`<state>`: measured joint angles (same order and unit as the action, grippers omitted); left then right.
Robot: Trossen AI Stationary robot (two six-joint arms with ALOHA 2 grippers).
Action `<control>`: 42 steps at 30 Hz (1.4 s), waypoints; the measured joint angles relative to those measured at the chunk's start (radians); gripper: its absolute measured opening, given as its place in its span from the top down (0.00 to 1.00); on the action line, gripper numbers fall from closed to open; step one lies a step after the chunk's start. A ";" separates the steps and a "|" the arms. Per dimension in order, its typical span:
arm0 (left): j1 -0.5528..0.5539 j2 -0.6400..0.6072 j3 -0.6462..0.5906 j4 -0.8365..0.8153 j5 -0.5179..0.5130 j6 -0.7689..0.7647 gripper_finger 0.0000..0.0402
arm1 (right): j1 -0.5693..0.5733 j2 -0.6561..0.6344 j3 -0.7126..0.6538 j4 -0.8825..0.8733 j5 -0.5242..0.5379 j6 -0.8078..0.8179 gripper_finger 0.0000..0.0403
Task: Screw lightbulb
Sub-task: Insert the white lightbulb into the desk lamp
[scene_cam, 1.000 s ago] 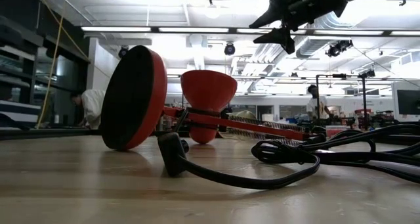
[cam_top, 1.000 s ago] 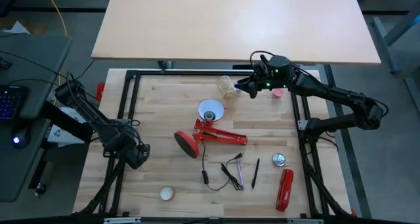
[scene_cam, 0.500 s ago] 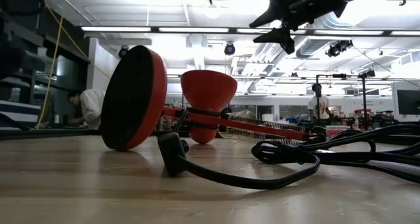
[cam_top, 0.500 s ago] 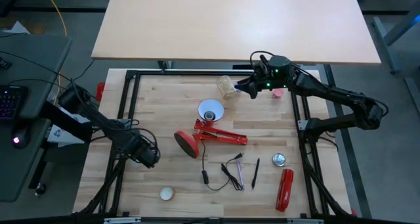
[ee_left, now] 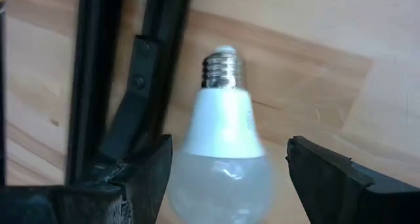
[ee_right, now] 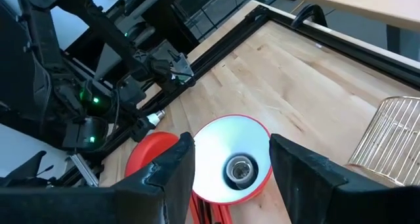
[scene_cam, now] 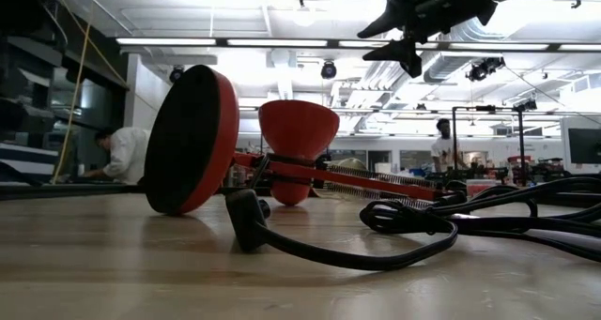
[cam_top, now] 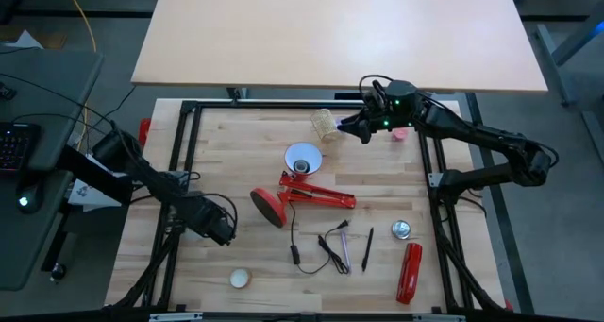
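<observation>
The white lightbulb (ee_left: 223, 145) with its grey screw base (ee_left: 221, 69) lies under the fingers of my left gripper (ee_left: 230, 148). That gripper is over the table's left part (cam_top: 219, 228), to the left of the red lamp. The bulb's base also shows in the right wrist view (ee_right: 155, 119). The red lamp (cam_top: 302, 194) lies on its side, round foot (cam_top: 267, 207) on edge and white-lined shade (cam_top: 303, 159) opening upward. My right gripper (cam_top: 351, 126) hangs open and empty high over the far side, above the shade (ee_right: 230, 158) and its socket (ee_right: 239, 170). My left gripper is open over the bulb, not yet holding it. The bulb lies on the table.
A wire cage (cam_top: 326, 124) and a small pink thing (cam_top: 400, 133) lie at the far side. The lamp's black cord (cam_top: 326, 246), a pen (cam_top: 369, 248), a round metal piece (cam_top: 402, 229), a red tool (cam_top: 409, 270) and a cream ball (cam_top: 241, 279) lie nearer. A black frame (cam_top: 179, 161) edges the table.
My left gripper has come down toward the bulb.
</observation>
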<state>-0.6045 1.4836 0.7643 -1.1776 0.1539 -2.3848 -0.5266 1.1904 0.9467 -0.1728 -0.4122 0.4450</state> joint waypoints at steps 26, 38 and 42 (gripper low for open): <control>0.046 -0.079 0.115 -0.033 -0.251 0.083 0.44 | 0.003 -0.027 0.000 0.085 -0.011 -0.027 0.53; 0.108 -0.277 0.433 -0.131 -0.639 0.895 0.43 | 0.042 -0.053 0.000 0.391 -0.411 0.141 0.53; 0.224 -0.278 0.532 -0.082 -0.649 1.304 0.43 | 0.099 -0.053 0.000 0.490 -0.401 0.183 0.53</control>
<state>-0.3806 1.2057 1.2967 -1.2597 -0.4951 -1.0805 -0.4275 1.1374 0.9470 0.3172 -0.8133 0.6280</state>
